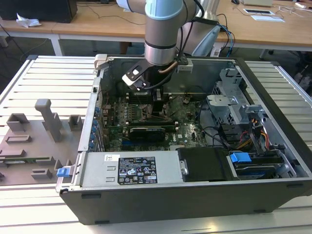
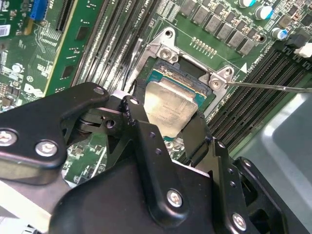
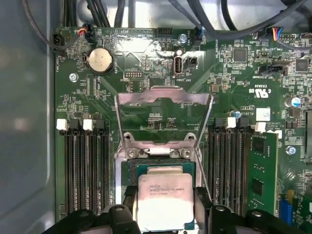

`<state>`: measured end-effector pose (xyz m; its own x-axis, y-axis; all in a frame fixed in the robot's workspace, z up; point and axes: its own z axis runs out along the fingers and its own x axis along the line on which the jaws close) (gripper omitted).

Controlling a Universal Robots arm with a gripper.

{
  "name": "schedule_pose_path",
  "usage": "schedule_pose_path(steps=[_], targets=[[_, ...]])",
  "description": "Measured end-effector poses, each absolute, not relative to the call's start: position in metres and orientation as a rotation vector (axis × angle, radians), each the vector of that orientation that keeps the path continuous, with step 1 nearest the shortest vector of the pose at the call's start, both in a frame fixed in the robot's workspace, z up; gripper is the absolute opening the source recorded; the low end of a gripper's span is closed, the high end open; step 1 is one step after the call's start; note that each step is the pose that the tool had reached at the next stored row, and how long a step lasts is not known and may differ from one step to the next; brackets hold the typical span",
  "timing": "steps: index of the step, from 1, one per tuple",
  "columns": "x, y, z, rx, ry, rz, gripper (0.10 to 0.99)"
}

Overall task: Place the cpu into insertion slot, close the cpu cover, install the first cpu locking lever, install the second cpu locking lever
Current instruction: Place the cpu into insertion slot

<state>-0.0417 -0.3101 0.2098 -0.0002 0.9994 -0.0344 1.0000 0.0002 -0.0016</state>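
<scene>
Inside the open computer case point(image 1: 195, 200) on the white slatted counter point(image 1: 48, 73): green motherboard point(image 3: 234, 73), white printed legends and a white sticker, too fine to transcribe. Gripper point(image 3: 165, 214) clamped on the cpu point(image 3: 163, 195), whose top carries print, held over the insertion slot point(image 3: 165, 167) at the board's middle. The cpu cover point(image 3: 131, 99) stands raised at the slot's edge. The exterior view adds a labelled power supply point(image 1: 97, 170) along one case edge and wooden desks point(image 1: 97, 24) behind.

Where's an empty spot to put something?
The slatted table past the grey fixtures, at the exterior view's left of the computer case, is free. Inside it's crowded: cables, memory slots, and the gripper holding the cpu over the insertion slot.
</scene>
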Motion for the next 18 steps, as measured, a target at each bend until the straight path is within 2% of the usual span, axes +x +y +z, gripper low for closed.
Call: schedule_pose_path(steps=[18], targets=[[-0.042, -0.310, 0.199, 2.207, 2.206, -0.036, 0.553]])
